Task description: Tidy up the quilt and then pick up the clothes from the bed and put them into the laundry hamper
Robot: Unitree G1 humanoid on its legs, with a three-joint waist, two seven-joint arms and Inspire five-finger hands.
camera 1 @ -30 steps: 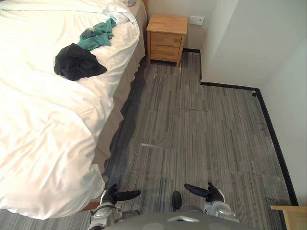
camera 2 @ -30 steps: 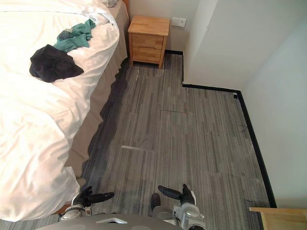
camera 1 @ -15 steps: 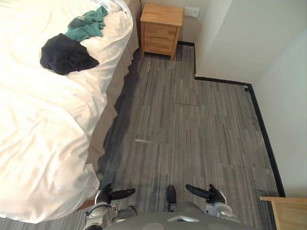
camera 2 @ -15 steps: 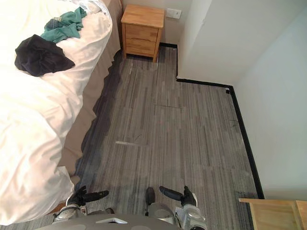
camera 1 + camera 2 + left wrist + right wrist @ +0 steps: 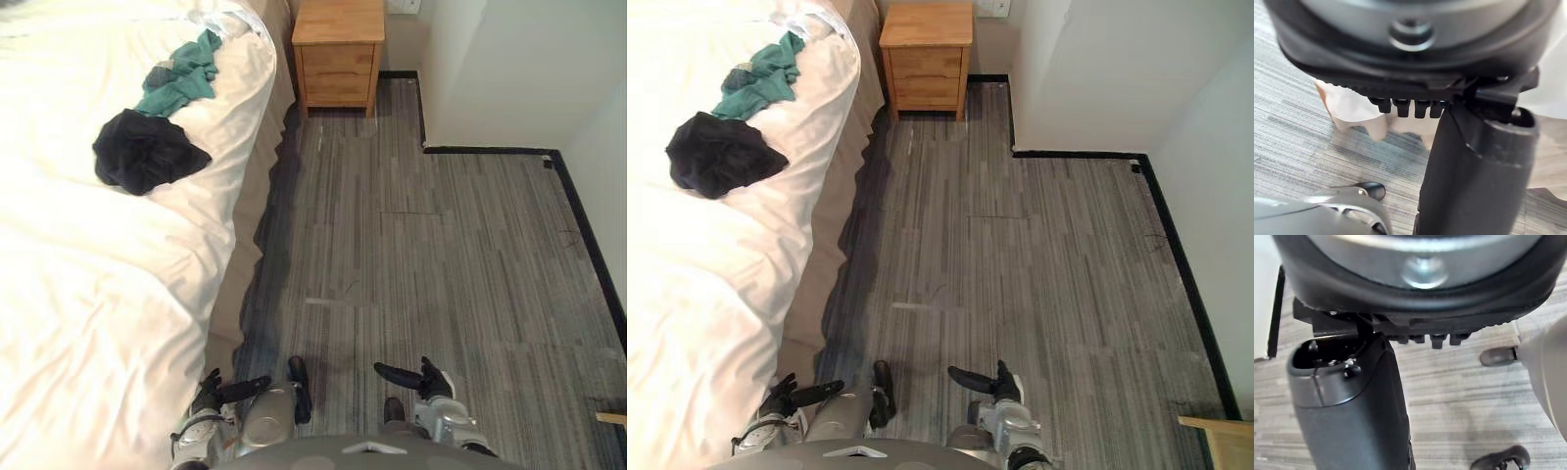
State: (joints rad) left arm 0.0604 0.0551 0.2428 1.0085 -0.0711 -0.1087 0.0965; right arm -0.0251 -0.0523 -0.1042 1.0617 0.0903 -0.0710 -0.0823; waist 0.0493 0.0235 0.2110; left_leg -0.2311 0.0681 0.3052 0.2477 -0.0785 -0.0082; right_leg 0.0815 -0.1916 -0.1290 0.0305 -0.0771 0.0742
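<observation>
A white quilt [image 5: 88, 264] covers the bed on the left, smooth with light creases. On it, toward the head end, lies a crumpled black garment [image 5: 147, 152]. Just beyond it lies a green garment [image 5: 181, 83]. My left hand [image 5: 230, 390] hangs low by the bed's near corner, open and holding nothing, far from the clothes. My right hand [image 5: 411, 377] hangs low over the floor, open too. In the left wrist view the thumb [image 5: 1479, 166] sticks out beside straight fingers [image 5: 1400, 105], with the quilt's hem past them. In the right wrist view the thumb [image 5: 1352, 401] shows above striped floor.
A wooden nightstand [image 5: 338, 49] stands at the head of the bed against the wall. A white wall corner [image 5: 509, 69] with black skirting juts out on the right. Grey striped carpet [image 5: 421, 255] runs alongside the bed. A wooden furniture corner [image 5: 1220, 441] shows at lower right.
The whole picture has shifted, so the camera has moved: the bed and nightstand sit differently in view. Both hands stay low and open. The clothes lie as before.
</observation>
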